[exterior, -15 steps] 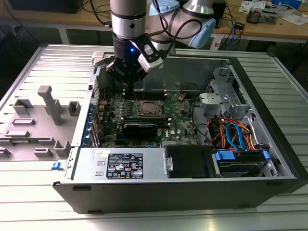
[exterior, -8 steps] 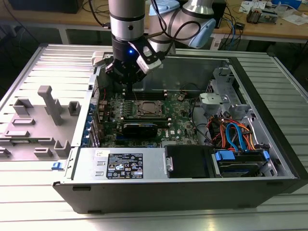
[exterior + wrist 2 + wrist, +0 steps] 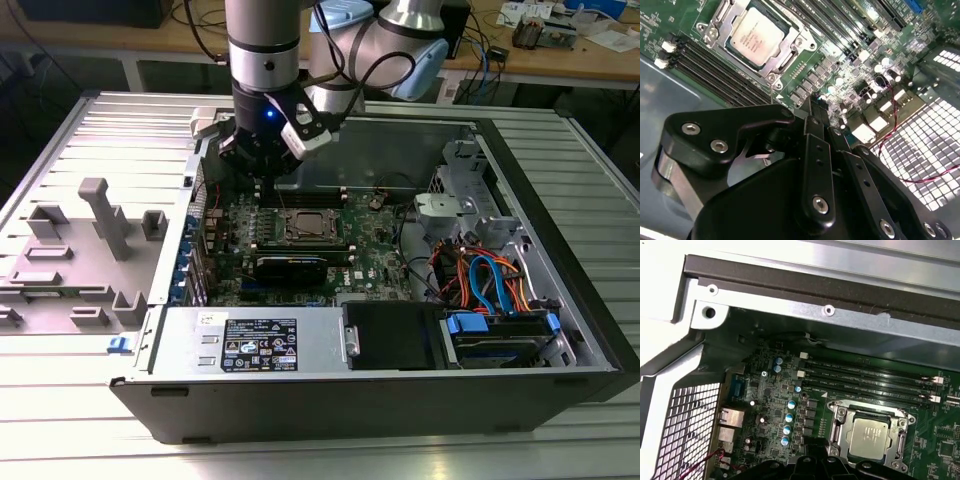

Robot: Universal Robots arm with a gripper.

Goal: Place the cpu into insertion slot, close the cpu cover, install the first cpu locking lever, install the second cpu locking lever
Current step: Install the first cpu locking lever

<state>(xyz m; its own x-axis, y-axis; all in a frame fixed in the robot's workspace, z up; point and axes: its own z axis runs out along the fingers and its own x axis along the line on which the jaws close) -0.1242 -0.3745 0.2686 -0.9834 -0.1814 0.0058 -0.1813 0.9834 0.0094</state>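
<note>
The cpu (image 3: 756,36) (image 3: 869,437) lies flat in the insertion slot (image 3: 305,228) on the green motherboard (image 3: 375,255), its silver top showing. The cpu cover (image 3: 790,46) (image 3: 840,432) lies down around it as a silver frame. My gripper (image 3: 262,180) (image 3: 812,106) (image 3: 815,452) hangs over the board a little to the exterior view's left of the slot, above the small components beside it. Its black fingers (image 3: 815,150) meet at the tip, shut with nothing between them, and they do not touch the cover.
Black memory slots (image 3: 865,377) run beside the socket. A black card (image 3: 290,268) lies in front of it. The case's walls (image 3: 330,155) ring the board, with a power supply (image 3: 250,345) and cabled drive bays (image 3: 490,290) at the front and the exterior view's right. A grey fixture (image 3: 95,240) stands outside.
</note>
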